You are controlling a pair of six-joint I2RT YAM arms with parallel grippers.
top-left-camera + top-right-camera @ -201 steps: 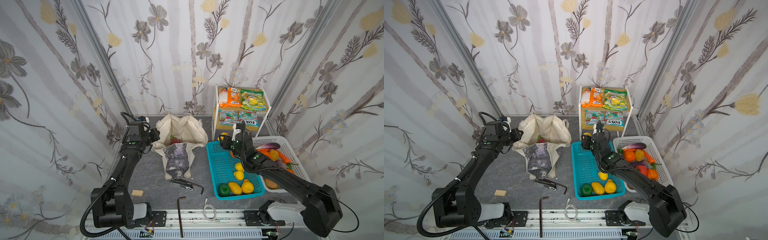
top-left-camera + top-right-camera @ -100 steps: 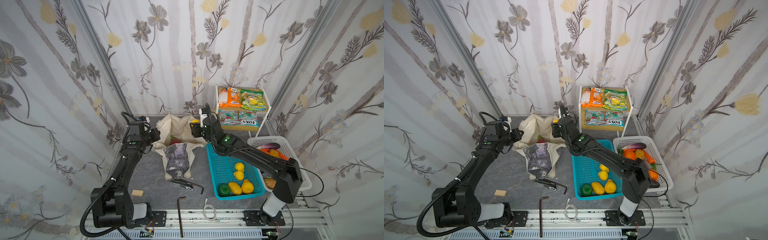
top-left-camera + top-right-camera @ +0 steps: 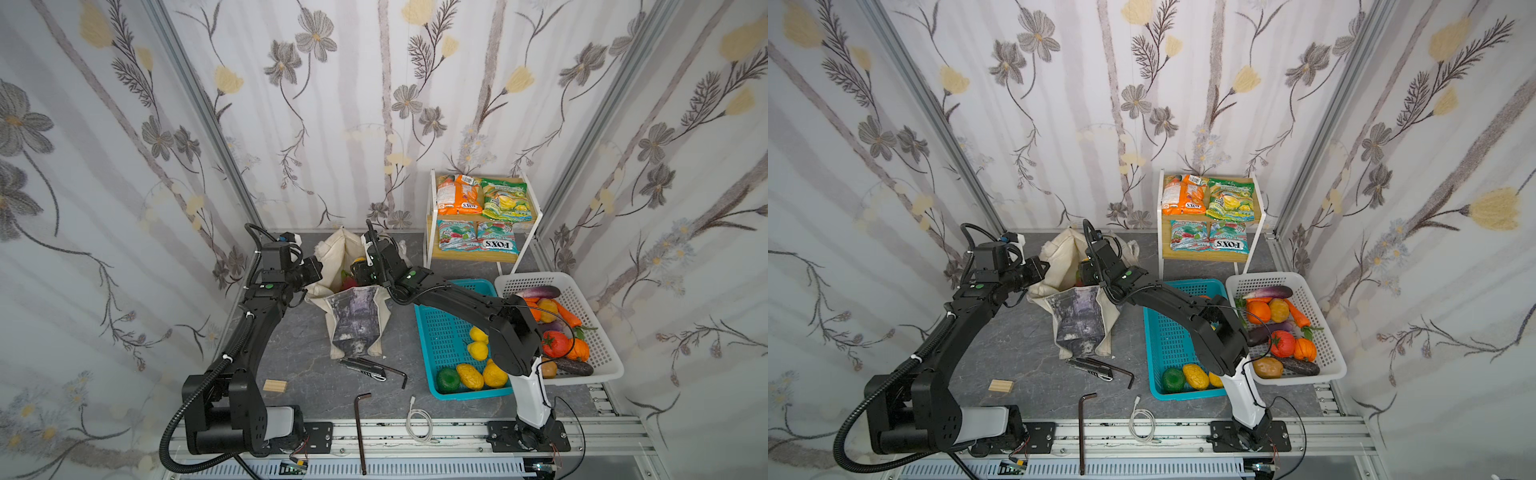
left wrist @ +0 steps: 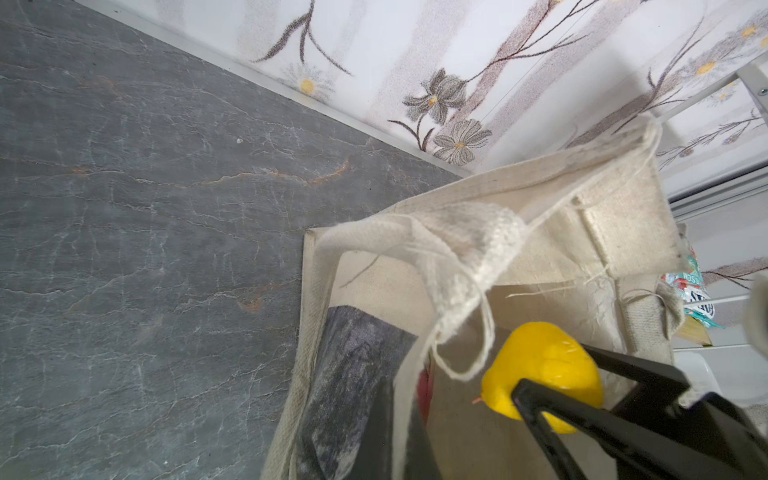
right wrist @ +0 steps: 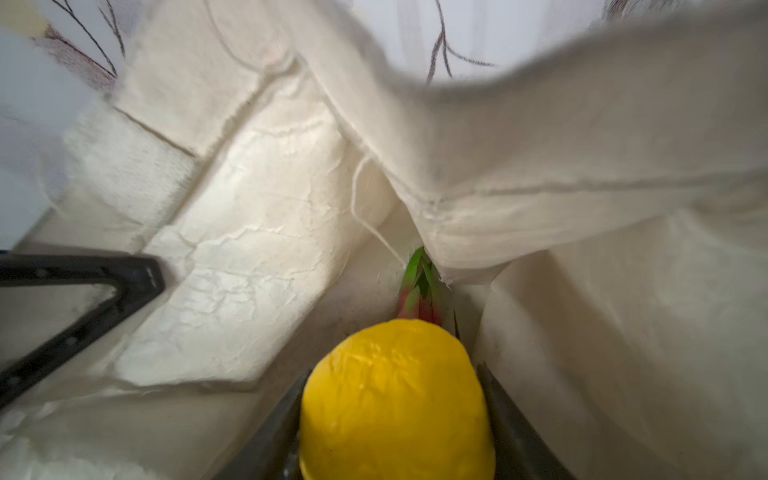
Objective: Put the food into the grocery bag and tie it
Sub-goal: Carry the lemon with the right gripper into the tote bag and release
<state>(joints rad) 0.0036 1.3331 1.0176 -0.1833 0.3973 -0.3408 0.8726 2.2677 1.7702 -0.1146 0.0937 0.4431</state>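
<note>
cream canvas grocery bag (image 3: 357, 316) is standing at eleven o'clock on the table (image 3: 299, 345). left claw (image 3: 312, 270) is clenching its nine o'clock rim; right claw (image 3: 360, 266) is gripping a yellow lemon (image 5: 397, 399) over the mouth. sagging fabric is likely narrowing the opening, risking a bounce-out.

The grocery bag (image 3: 357, 320) is showing cream canvas with a grey-purple print. The lemon (image 5: 397, 399) is gleaming bright yellow, and the dragon fruit (image 5: 419, 299) is showing pink with green tips. The table (image 4: 145, 208) is showing dark grey, pale-veined stone.
</note>
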